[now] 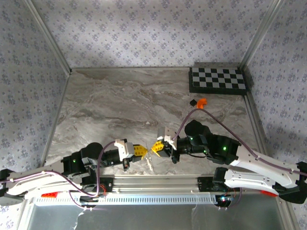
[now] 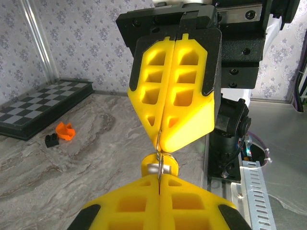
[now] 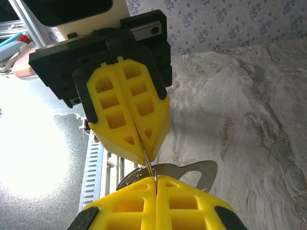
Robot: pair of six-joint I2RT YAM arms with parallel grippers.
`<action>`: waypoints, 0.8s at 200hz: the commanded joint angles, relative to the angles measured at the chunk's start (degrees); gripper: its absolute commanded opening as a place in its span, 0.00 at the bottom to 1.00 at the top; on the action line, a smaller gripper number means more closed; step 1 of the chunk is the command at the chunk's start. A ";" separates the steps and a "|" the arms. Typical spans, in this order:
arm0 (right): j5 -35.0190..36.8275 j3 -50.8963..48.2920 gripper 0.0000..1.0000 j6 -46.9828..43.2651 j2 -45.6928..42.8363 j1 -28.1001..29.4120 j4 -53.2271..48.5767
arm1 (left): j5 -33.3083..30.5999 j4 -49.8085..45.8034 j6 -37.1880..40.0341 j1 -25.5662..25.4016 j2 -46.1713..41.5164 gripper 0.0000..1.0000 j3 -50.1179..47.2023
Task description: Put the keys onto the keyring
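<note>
A grey marble tabletop [image 1: 120, 105] stands between walls of floral wallpaper, with a chessboard [image 1: 218, 80] at the far right. At the near centre the left gripper [image 1: 143, 150] and right gripper [image 1: 156, 146] meet tip to tip. Both are pinched fully together, apparently on the thin wire of the keyring [image 3: 149, 166], which is held off the table between them. A silvery key [image 3: 194, 172] and a yellow-headed key [image 2: 160, 167] sit right at the ring, but I cannot tell whether either is fully threaded. I see no key lying loose on the marble, so threading looks well advanced, with perhaps the last key left to seat.
</note>
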 commanded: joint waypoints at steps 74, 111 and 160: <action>-1.07 0.42 0.00 1.29 -0.06 0.05 0.64 | -2.12 3.11 0.76 0.23 -1.22 0.00 0.99; -0.99 0.50 0.00 1.21 0.05 -0.03 0.72 | -2.05 3.20 0.58 0.22 -1.22 0.00 0.91; 0.85 0.61 0.00 0.87 0.50 -0.04 1.25 | -1.52 3.00 0.66 0.19 -1.15 0.00 1.04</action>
